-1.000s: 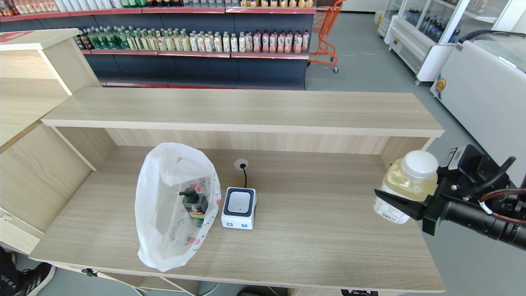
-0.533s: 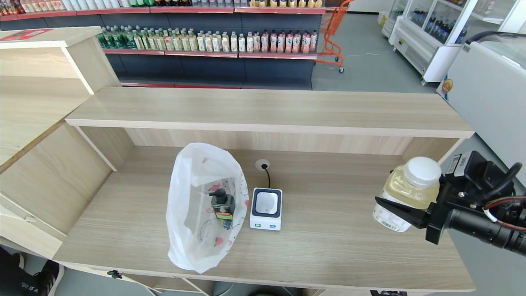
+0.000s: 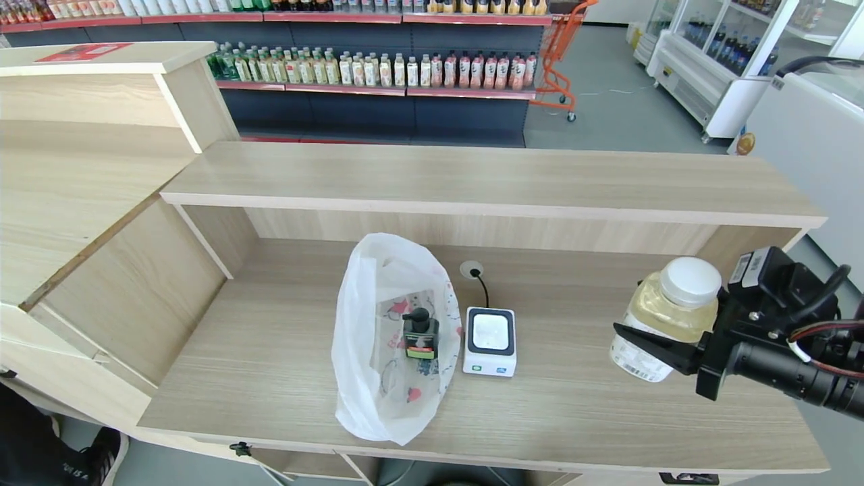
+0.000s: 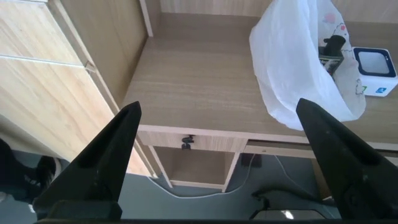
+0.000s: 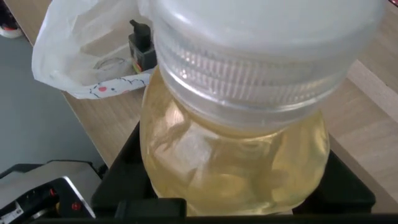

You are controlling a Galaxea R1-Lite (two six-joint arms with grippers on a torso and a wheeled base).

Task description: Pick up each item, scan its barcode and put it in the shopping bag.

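— Where's the drink?
— The clear plastic bottle of pale yellow liquid with a white cap (image 3: 669, 302) is in the air over the right end of the pale wood worktop (image 3: 574, 405), with the right gripper (image 3: 651, 335) and its fingers (image 3: 658, 345) clamped on it.
— And the bag?
— The white plastic shopping bag (image 3: 368, 378) stands open just beside the small white scanner box (image 3: 490, 341), with a dark pump bottle (image 3: 420, 334) inside. The left gripper (image 4: 219, 109) has its fingers (image 4: 106, 162) spread wide.

Head camera: high, facing down onto the counter (image 3: 607, 418). Left wrist camera: farther back. Right wrist camera: close against the bottle (image 5: 236, 155). All share the shopping bag (image 3: 364, 337), 9 o'clock of the scanner (image 3: 490, 341).
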